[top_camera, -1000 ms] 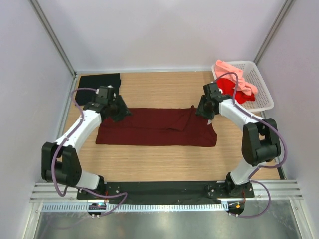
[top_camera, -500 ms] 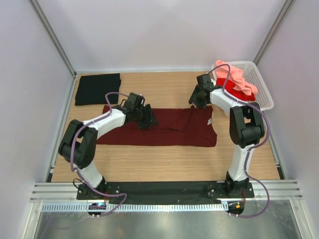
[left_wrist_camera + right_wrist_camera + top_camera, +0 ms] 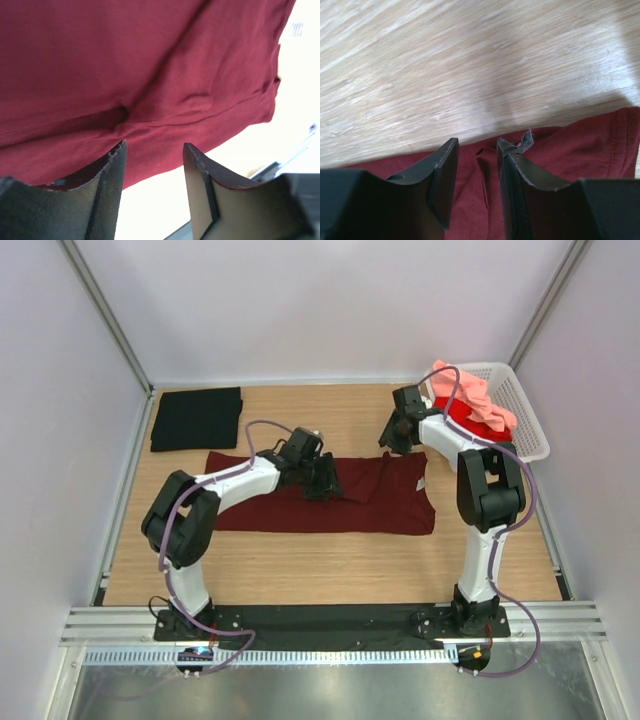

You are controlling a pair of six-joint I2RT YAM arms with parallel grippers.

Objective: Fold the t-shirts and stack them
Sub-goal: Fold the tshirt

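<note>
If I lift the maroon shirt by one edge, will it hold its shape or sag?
Probably floppy: the maroon shirt puckers into soft creases while lying flat. Likely light, being thin cloth, and it may drag along the wooden table rather than slide cleanly.

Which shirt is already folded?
The black shirt, a neat rectangle at the far left; the maroon shirt lies spread out, red and pink sit bunched in the basket.

Pretty clearly a robotics lab cell: bare white panel walls (image 3: pixel 330 310), aluminium frame posts (image 3: pixel 105 315), wooden desk (image 3: pixel 330 560), arms (image 3: pixel 232 480) bolted to a base plate (image 3: pixel 330 618).
</note>
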